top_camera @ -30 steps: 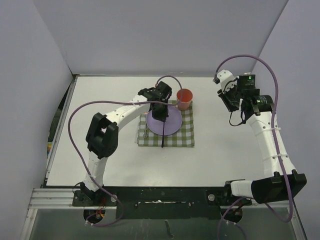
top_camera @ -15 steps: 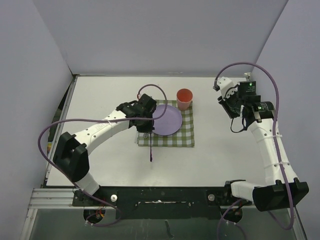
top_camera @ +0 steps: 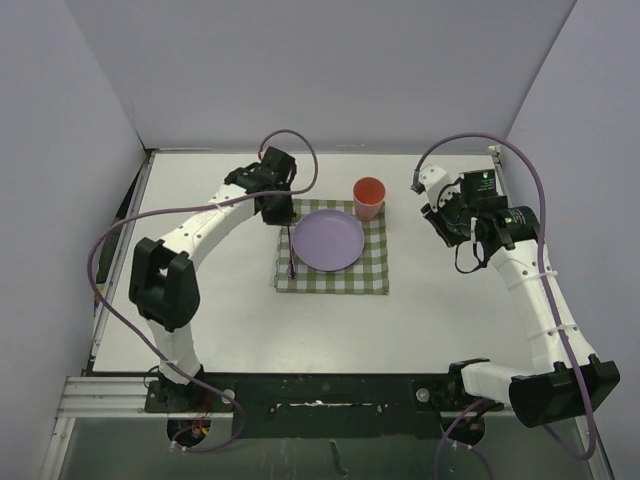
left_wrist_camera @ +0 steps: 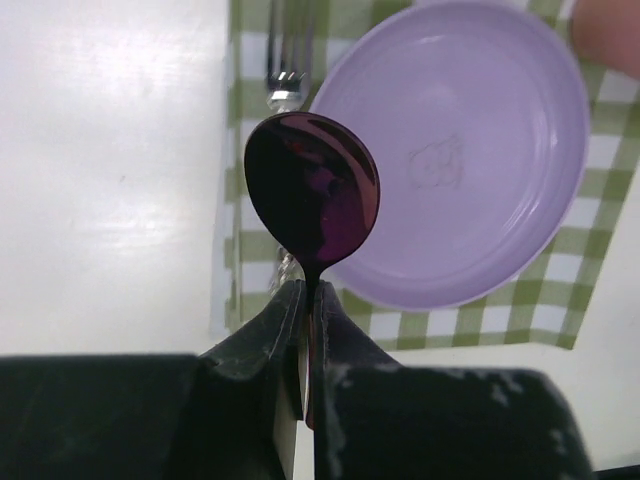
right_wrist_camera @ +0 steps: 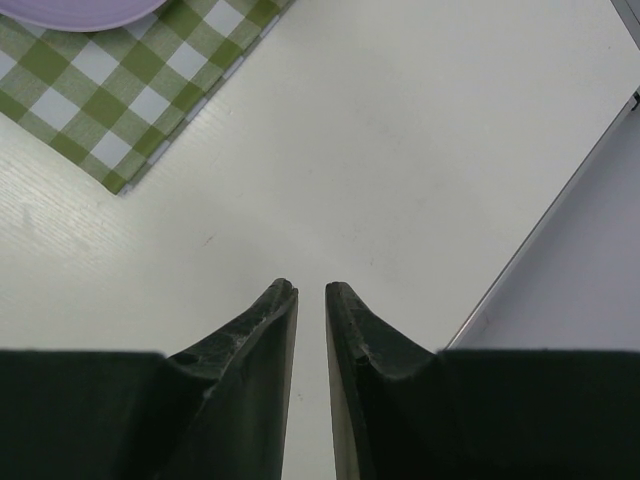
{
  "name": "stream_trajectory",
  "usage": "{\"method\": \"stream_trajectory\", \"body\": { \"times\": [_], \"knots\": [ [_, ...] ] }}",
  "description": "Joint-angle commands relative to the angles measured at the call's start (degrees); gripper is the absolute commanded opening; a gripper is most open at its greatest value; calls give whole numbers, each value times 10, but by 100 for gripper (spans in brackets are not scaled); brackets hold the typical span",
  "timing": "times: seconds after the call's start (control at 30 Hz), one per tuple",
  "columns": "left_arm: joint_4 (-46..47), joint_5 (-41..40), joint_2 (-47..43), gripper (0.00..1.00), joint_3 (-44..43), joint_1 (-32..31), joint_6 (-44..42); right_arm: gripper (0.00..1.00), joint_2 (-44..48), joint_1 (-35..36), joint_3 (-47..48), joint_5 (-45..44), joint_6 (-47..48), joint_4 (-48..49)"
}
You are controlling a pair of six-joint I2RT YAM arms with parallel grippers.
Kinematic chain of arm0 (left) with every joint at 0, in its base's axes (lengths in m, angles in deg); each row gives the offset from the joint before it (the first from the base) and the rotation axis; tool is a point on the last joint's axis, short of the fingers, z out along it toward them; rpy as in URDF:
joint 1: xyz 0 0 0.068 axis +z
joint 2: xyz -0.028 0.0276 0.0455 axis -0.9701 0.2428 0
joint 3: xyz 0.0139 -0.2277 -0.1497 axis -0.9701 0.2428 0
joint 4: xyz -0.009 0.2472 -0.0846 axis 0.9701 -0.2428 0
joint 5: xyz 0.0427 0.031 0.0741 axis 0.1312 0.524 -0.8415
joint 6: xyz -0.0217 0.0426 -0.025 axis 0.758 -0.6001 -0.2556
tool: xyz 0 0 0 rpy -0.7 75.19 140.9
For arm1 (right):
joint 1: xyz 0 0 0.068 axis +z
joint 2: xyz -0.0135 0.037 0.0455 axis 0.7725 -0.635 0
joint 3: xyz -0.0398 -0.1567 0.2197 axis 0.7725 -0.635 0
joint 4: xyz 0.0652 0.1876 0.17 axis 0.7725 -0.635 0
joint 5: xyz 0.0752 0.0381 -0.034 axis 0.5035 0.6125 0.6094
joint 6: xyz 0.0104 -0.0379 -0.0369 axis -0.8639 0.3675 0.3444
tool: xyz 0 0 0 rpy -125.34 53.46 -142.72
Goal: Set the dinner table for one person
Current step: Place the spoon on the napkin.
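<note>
My left gripper (top_camera: 283,214) is shut on the handle of a dark purple spoon (left_wrist_camera: 312,200). The spoon (top_camera: 291,255) hangs over the left strip of the green checked cloth (top_camera: 335,277), beside the purple plate (top_camera: 328,240). In the left wrist view its bowl covers the plate's (left_wrist_camera: 470,170) left rim, and a metal fork (left_wrist_camera: 285,70) lies on the cloth beneath. A red cup (top_camera: 369,197) stands at the cloth's far right corner. My right gripper (right_wrist_camera: 311,290) hovers over the bare white dinner table (top_camera: 200,310) right of the cloth (right_wrist_camera: 110,90), its jaws slightly open, nothing between them.
The table's metal edging (right_wrist_camera: 560,220) and the right wall lie close to my right gripper (top_camera: 437,222). Grey walls close in the table on three sides. The left arm's purple cable (top_camera: 290,140) loops above its wrist.
My left arm swung off the plate to the left, then to the cloth's far left corner, carrying the spoon. The right gripper drifted slightly left.
</note>
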Motion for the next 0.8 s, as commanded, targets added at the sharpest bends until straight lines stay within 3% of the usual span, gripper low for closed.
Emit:
{"method": "stream_trajectory", "body": {
  "times": [0.0, 0.17, 0.27, 0.57, 0.77],
  "knots": [
    [12, 60, 96, 0, -131, -7, -39, 20, 14, 1, 17, 5, -8, 8],
    [-15, 118, 210, 0, -268, -34, -28, 20, 14, -1, 14, -3, -7, 11],
    [-27, 120, 239, 0, -300, -62, -26, 20, 13, -4, 18, -9, -5, 11],
    [-22, 115, 253, 0, -256, -50, -15, 20, 7, -12, 29, -10, -6, 10],
    [11, 101, 235, 0, -189, -10, -8, 20, 5, -14, 33, -8, -4, 7]
  ]
}}
